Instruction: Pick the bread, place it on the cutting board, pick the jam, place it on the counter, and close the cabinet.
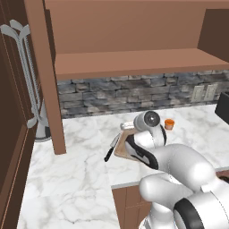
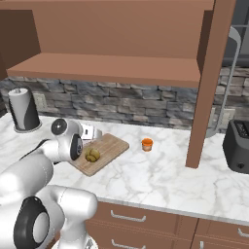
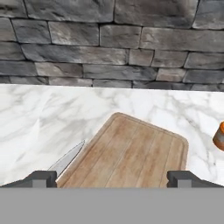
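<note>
The left base view is looking forward and down from behind the arm, taking in the counter [image 1: 71, 170] and the open cabinet [image 1: 134, 62] above. The right base view is facing the same stretch from the other side. Both are sharing the cutting board [image 2: 109, 148] and the jam [image 2: 147, 144]. The hand view is sitting close above the board, looking along the gripper [image 3: 112, 178] toward the stone wall [image 3: 112, 43] ahead.
</note>
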{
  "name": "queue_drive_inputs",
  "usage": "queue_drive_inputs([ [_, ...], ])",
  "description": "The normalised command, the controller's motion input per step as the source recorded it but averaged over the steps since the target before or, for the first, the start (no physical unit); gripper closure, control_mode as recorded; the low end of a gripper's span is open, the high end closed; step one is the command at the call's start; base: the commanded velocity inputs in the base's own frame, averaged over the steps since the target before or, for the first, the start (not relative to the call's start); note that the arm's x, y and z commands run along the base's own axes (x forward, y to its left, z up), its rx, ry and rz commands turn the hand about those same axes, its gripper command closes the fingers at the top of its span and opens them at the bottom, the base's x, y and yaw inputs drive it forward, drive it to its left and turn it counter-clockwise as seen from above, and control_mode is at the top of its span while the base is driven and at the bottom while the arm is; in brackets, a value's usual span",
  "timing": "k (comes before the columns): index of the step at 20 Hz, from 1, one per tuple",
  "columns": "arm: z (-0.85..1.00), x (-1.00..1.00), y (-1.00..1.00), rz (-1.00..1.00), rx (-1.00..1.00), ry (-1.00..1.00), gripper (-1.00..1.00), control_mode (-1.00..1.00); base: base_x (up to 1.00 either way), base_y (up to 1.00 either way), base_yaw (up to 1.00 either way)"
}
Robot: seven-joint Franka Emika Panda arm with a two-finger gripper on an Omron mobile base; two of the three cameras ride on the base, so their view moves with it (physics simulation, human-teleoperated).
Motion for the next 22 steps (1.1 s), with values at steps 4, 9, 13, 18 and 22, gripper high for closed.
queue_drive_inputs([
  [4, 0.23, -0.01, 0.0, 0.01, -0.01, 0.0, -1.0, -1.0, 0.0, 0.0, 0.0],
  [9, 0.14, -0.22, 0.0, 0.07, -0.01, 0.0, -1.0, -1.0, 0.0, 0.0, 0.0],
  [13, 0.08, -0.44, 0.0, 0.08, 0.0, -0.03, -1.0, -1.0, 0.0, 0.0, 0.0],
  [18, 0.0, -0.38, 0.0, 0.05, 0.0, -0.14, -1.0, -1.0, 0.0, 0.0, 0.0],
  [22, 0.02, -0.13, 0.0, 0.0, 0.0, -0.16, -1.0, -1.0, 0.0, 0.0, 0.0],
])
